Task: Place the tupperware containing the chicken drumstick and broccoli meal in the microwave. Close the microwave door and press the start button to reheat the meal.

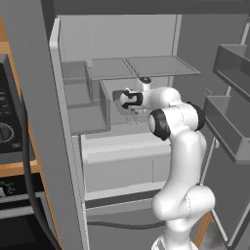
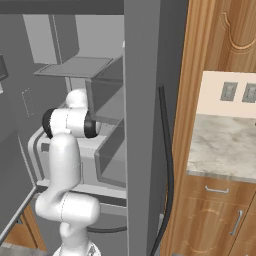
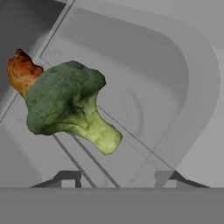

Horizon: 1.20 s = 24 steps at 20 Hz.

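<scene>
– What's nearest the white arm's dark two-fingered tool [image 3: 118,177]?

– In the hand view, two finger tips [image 3: 68,178] rise at the bottom edge, set well apart, nothing between them: the tool is released. Just beyond lies one green lumpy broccoli floret [image 3: 68,105], pale stalk pointing towards the tool.

– And the meat?

– One orange-brown chicken drumstick [image 3: 22,72], tucked behind the broccoli and touching it, mostly hidden. Both sit in one shallow grey rounded-corner tupperware [image 3: 183,74], whose curved wall sweeps round behind them.

– Where is all that in the room?

– Inside an open grey fridge [image 1: 68,146]. From the left base view the arm reaches in over a shelf, the tool [image 1: 123,99] at the middle level; I cannot pick out the container there.

– Anything further back?

– Two flat grey shelves [image 1: 146,66] side by side above the hand, and two grey door bins [image 1: 234,127] on the right. At the far left, one black control panel with a round dial [image 1: 5,132]. From the right base view, one marble-topped bench [image 2: 225,145] on wooden cabinets.
</scene>
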Tool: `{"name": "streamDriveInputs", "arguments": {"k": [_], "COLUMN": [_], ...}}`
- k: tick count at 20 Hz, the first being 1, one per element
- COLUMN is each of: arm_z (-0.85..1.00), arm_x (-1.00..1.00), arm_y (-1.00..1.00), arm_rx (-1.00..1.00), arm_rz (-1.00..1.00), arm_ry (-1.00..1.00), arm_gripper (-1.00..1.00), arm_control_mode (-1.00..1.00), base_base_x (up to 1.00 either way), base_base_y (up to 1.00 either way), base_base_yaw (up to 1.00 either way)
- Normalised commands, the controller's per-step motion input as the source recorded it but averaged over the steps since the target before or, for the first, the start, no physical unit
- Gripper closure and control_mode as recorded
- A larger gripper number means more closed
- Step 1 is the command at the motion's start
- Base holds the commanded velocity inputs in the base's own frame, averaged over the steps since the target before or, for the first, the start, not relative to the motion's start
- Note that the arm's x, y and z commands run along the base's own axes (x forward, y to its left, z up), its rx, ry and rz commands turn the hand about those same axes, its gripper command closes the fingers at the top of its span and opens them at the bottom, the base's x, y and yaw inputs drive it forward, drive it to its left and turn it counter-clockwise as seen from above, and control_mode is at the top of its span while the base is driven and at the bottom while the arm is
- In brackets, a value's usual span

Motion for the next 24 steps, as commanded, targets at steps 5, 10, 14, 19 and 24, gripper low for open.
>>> {"name": "streamDriveInputs", "arguments": {"k": [5, 10, 14, 19, 24], "arm_z": [-0.03, -0.29, -0.61, -0.62, -0.03], "arm_x": [-0.01, -0.44, -0.37, -0.02, -0.54], "arm_y": [-0.01, -0.01, 0.0, -0.01, -0.03], "arm_rx": [0.0, 0.0, 0.0, 0.0, 0.0], "arm_rz": [0.0, -0.03, -0.07, -0.11, -0.08], "arm_ry": [0.0, -0.09, -0.25, -0.21, -0.05], "arm_gripper": [1.0, 1.0, 1.0, 1.0, 1.0], "arm_control_mode": [-1.0, -1.0, -1.0, -1.0, -1.0], "base_base_x": [0.0, 0.0, 0.0, 0.0, 0.0], "base_base_y": [0.0, 0.0, 0.0, 0.0, 0.0], "base_base_yaw": [0.0, 0.0, 0.0, 0.0, 0.0]}}
